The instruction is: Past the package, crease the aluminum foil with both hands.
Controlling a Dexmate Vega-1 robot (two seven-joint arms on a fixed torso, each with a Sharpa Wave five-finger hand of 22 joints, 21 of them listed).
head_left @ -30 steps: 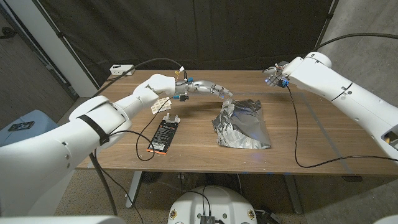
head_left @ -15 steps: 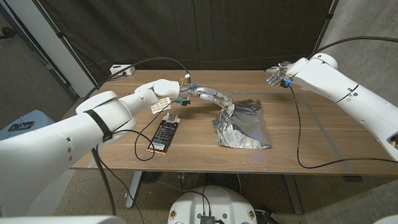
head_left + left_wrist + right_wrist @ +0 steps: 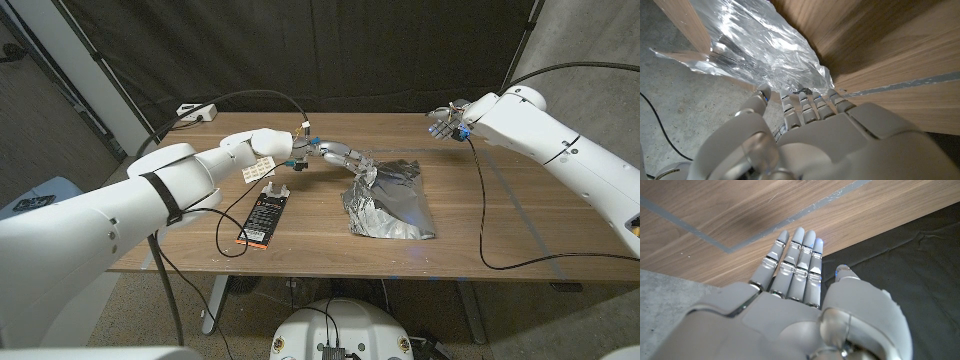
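My left hand (image 3: 342, 154) reaches across the table (image 3: 500, 215), fingers (image 3: 810, 106) open and touching the edge of the crumpled aluminum foil (image 3: 388, 200), not gripping it. My right hand (image 3: 441, 124) hovers near the far right edge, fingers straight and empty. The black package (image 3: 262, 217) lies left of the foil; its print is too small to read.

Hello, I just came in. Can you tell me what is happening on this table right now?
A two-armed robot is working on a crumpled sheet of aluminum foil on a wooden table. Its left hand touches the foil's raised edge. Its right hand is held open above the table's far side, away from the foil. A black package lies nearer, untouched.
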